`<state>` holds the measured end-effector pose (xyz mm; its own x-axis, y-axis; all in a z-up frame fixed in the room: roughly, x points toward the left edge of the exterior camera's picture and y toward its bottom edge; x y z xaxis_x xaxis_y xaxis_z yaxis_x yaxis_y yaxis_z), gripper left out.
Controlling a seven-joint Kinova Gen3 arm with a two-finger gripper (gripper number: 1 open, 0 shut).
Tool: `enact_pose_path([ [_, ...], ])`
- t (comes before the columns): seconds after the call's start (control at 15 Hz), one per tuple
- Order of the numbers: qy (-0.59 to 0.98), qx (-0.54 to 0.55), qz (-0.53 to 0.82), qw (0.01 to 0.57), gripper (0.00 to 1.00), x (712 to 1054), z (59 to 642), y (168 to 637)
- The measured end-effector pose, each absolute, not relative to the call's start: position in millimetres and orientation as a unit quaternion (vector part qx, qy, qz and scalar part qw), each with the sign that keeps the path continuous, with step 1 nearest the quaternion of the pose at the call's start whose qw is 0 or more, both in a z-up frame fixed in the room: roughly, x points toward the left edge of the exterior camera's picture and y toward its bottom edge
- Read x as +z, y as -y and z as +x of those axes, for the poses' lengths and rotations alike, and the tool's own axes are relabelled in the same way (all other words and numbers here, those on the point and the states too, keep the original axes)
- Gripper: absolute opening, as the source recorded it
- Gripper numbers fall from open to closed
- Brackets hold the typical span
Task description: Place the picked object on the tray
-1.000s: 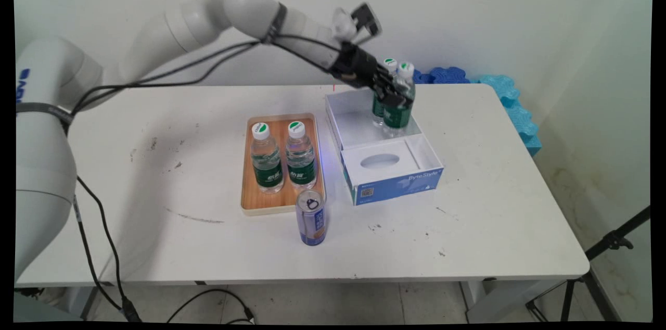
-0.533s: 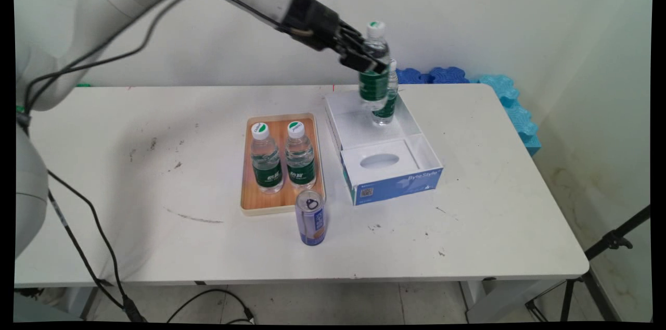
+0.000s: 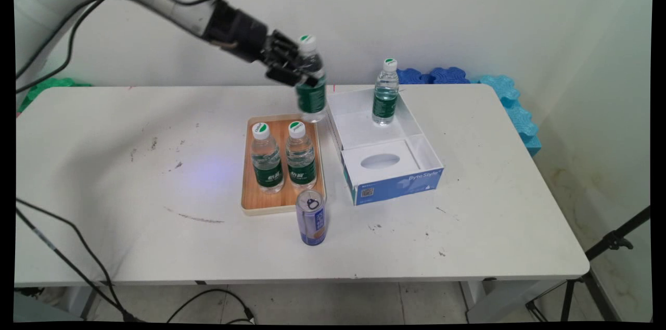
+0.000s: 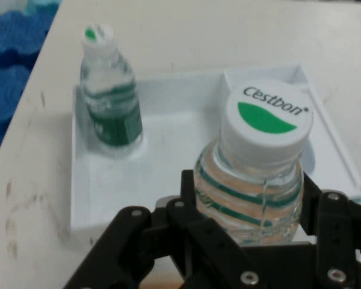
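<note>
A water bottle (image 3: 311,78) is clamped at its shoulder by the gripper (image 3: 297,71) and held upright in the air above the wooden tray (image 3: 250,200). A second bottle (image 3: 385,91) is left standing in the white box (image 3: 411,121).

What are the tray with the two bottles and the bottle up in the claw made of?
The tray looks like wood or a wood-look board: orange-brown grain, pale rim. The bottle held in the gripper seems clear thin plastic: see-through ribbed wall, glossy green label, white plastic-looking cap.
</note>
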<state>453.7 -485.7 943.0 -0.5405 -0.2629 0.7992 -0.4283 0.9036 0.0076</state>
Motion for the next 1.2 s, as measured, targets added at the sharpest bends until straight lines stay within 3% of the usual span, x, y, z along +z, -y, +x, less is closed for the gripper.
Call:
enact_pose_path([
  [0.4,0.884,0.101,0.191,0.414,0.0,895,483,463],
  [1.2,0.879,0.115,0.213,0.411,0.0,833,466,466],
])
